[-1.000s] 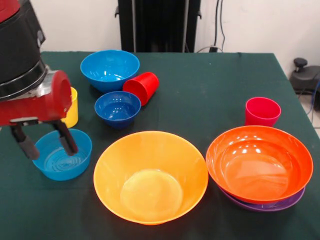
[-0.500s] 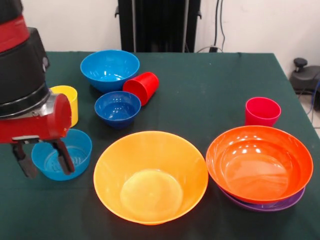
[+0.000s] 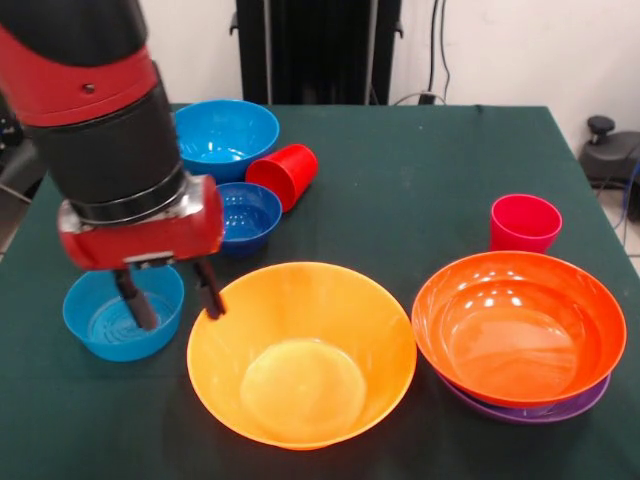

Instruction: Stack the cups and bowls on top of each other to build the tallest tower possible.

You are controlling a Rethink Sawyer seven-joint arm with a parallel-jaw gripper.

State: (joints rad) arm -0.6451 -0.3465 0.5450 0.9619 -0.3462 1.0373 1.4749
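We see a dark green cloth-covered table (image 3: 420,180) before a pale wall. The red and black arm comes down at left, its end effector (image 3: 170,297) empty with fingers spread apart over the gap between the small light-blue plastic bowl (image 3: 122,312) and the huge orange plastic bowl (image 3: 301,354); both hold nothing. At right, the red-orange glossy bowl (image 3: 518,326) nests in the shallow purple bowl (image 3: 530,408). Farther back stand the pinkish-red tumbler (image 3: 524,222), the dark-blue bowl (image 3: 246,215), the tipped red tumbler (image 3: 283,174) and the wide blue bowl (image 3: 226,136).
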